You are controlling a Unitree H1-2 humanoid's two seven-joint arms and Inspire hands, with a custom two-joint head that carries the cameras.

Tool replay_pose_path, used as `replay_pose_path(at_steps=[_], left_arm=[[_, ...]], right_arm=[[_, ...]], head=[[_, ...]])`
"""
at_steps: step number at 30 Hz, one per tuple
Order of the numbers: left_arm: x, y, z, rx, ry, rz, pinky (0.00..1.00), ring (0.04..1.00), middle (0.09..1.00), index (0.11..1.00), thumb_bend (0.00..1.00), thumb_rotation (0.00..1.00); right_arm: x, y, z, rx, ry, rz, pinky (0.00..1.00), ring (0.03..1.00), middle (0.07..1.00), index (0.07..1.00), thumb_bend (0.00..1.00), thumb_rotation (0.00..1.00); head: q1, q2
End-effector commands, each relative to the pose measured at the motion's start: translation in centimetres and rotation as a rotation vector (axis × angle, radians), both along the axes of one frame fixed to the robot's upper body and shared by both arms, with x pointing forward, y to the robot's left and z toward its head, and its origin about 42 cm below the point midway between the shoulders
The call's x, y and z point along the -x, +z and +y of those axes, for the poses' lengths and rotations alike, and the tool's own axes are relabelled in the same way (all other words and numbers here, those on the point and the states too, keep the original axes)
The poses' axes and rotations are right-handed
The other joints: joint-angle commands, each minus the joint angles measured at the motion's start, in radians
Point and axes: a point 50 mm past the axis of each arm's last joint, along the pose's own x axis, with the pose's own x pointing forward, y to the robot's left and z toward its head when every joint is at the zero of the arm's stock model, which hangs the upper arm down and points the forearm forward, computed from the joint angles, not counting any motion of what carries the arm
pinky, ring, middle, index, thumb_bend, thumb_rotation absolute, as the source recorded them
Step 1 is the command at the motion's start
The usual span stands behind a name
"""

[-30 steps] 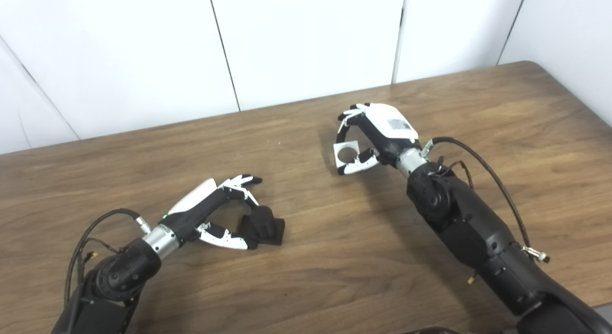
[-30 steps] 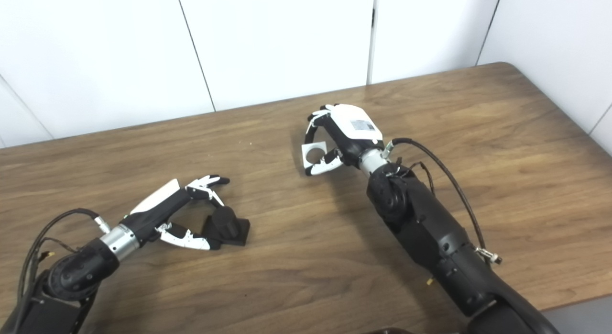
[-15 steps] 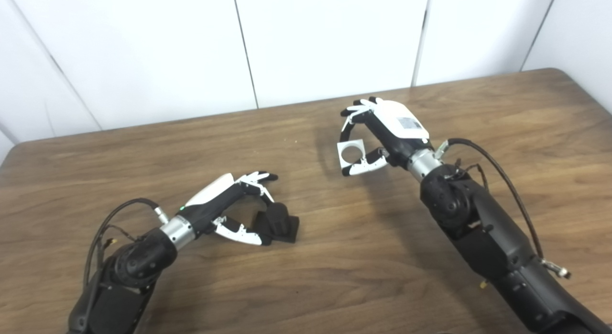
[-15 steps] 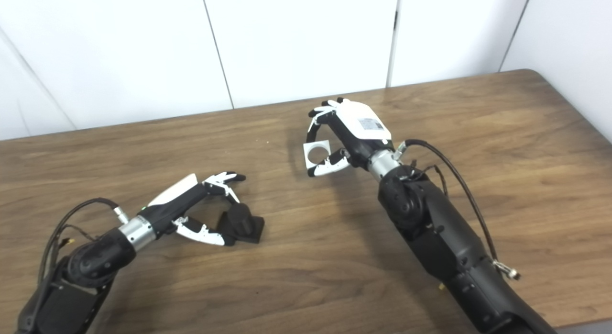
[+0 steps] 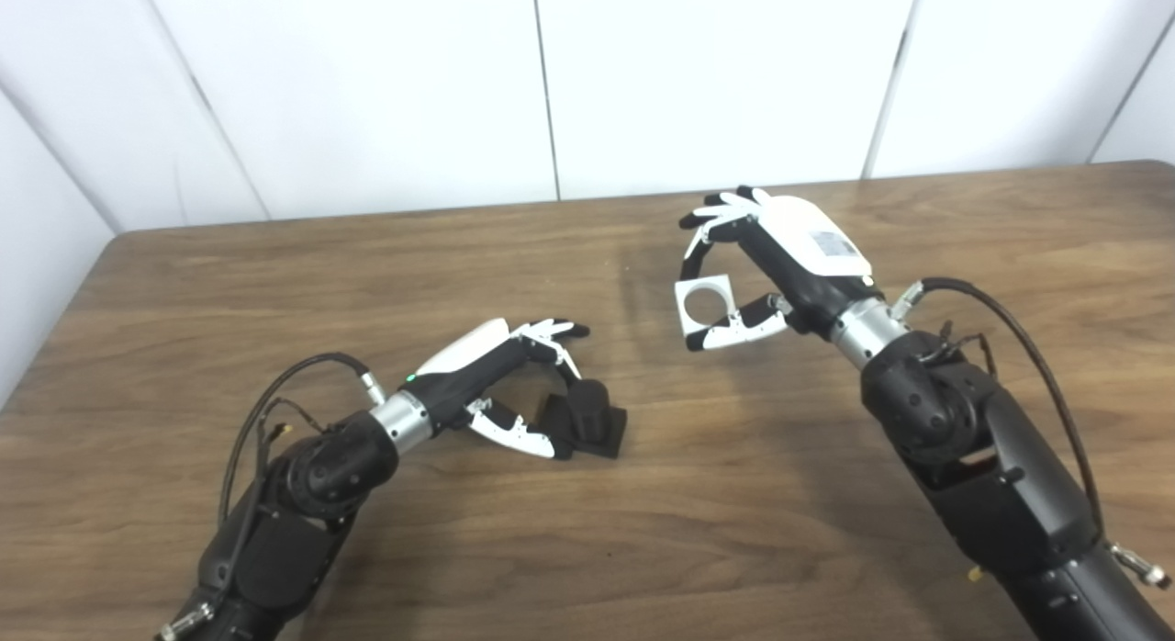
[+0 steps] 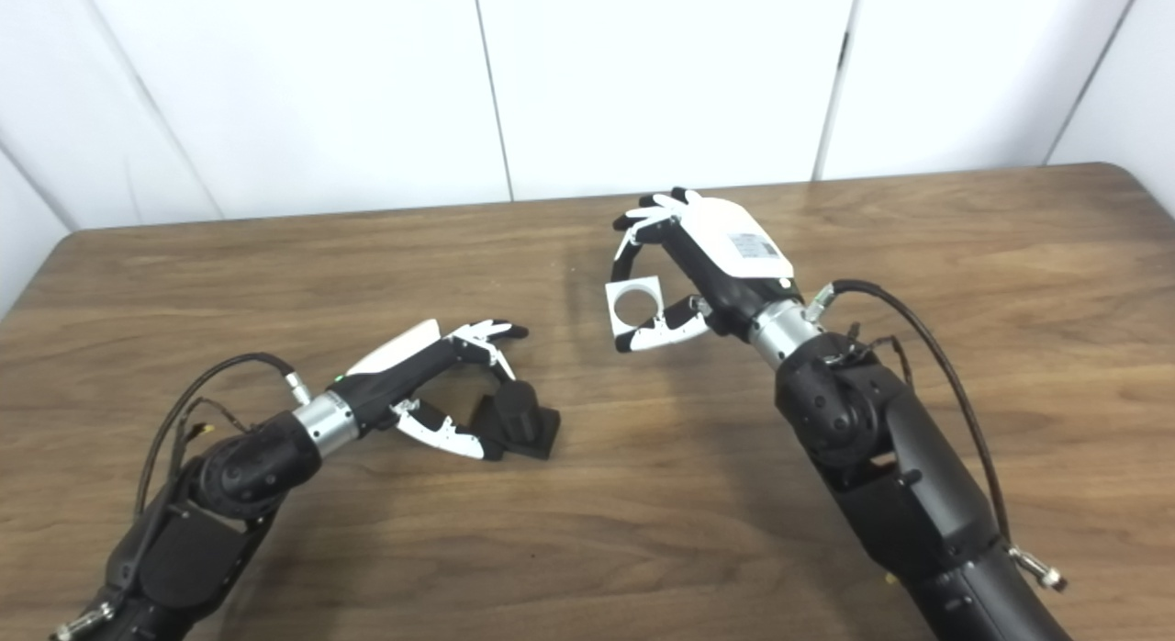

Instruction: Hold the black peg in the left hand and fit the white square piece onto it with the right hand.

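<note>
The black peg [image 5: 587, 413] stood on its square base on the table [image 5: 184, 283], well inside the left edge, its long axis roughly upright; the left hand [image 5: 500, 388] cupped it with fingers spread, thumb beside the base (real contact I could not tell); the right hand [image 5: 780, 264] pinched the white square piece [image 5: 705, 303] in the air, up toward the far edge and right of the peg, hole facing the camera.

Left hand [image 5: 500, 384] low, fingers spread; right hand [image 5: 780, 264] raised, fingers curled.
</note>
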Motion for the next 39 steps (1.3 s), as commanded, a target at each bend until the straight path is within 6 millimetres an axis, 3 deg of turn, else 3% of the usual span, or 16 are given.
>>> replay_pose_path(at_steps=[1, 21, 39], left_arm=[[0.3, -1.5, -0.5, -0.074, -0.003, 0.063, 1.0, 1.0, 0.96, 0.492, 0.51, 0.09], [0.1, -1.5, -0.8, -0.069, 0.003, 0.058, 1.0, 1.0, 0.955, 0.491, 0.51, 0.09], [0.1, -1.6, -1.2, -0.067, 0.0, 0.05, 1.0, 1.0, 0.952, 0.491, 0.51, 0.09]], right_arm=[[0.1, 2.7, 0.8, -0.042, 0.054, -0.079, 0.97, 0.911, 0.81, 0.48, 0.51, 0.14], [2.5, 3.5, 3.6, -0.061, 0.213, -0.043, 0.95, 0.903, 0.799, 0.48, 0.51, 0.14], [3.6, 2.0, 6.3, -0.068, 0.297, 0.015, 0.96, 0.909, 0.805, 0.48, 0.51, 0.14]], head=[[0.01, 0.001], [0.023, 0.005], [0.031, 0.01]])
